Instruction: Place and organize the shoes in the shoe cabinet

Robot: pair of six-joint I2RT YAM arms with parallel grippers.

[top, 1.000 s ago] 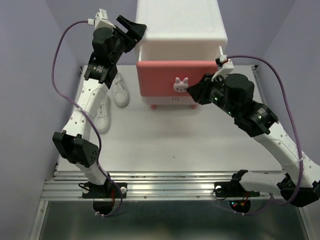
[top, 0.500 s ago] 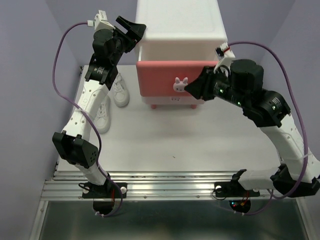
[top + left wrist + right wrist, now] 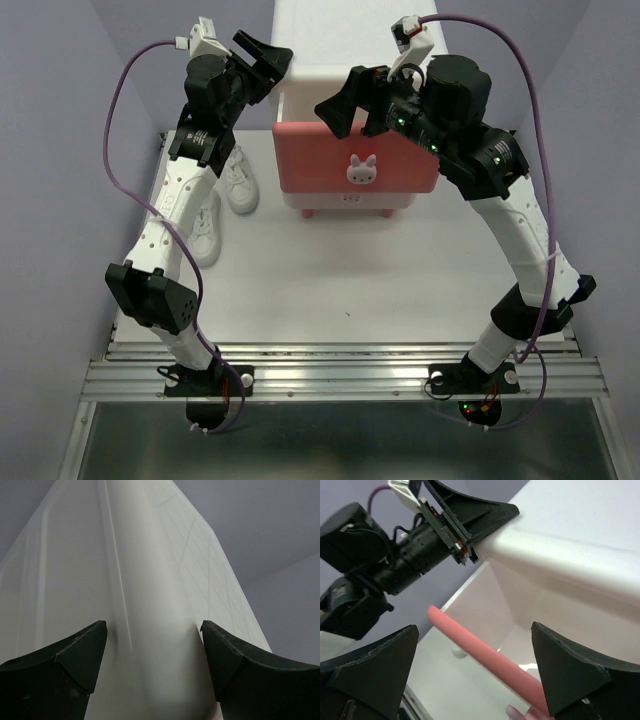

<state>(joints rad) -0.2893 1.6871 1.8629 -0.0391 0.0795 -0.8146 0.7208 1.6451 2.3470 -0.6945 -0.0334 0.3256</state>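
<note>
The shoe cabinet (image 3: 360,45) is white, with its upper pink drawer (image 3: 355,160) pulled out and a bunny knob (image 3: 362,170) on the front. Two white shoes (image 3: 238,178) (image 3: 205,225) lie on the table to its left. My left gripper (image 3: 272,72) is open around the cabinet's top left corner (image 3: 150,580), which shows between its fingers in the left wrist view, gripper (image 3: 154,645). My right gripper (image 3: 350,112) hangs open above the open drawer. In the right wrist view, gripper (image 3: 474,630), it frames the pink drawer rim (image 3: 480,647) with nothing held.
Purple walls close in on the left, right and back. The white table (image 3: 330,280) spreads in front of the cabinet. The left arm's wrist (image 3: 395,555) shows across the drawer from my right gripper. A metal rail (image 3: 340,375) runs along the near edge.
My right gripper was shut by the bunny knob. It has risen up and left to above the drawer and opened wide. The left arm and the drawer have not moved.
</note>
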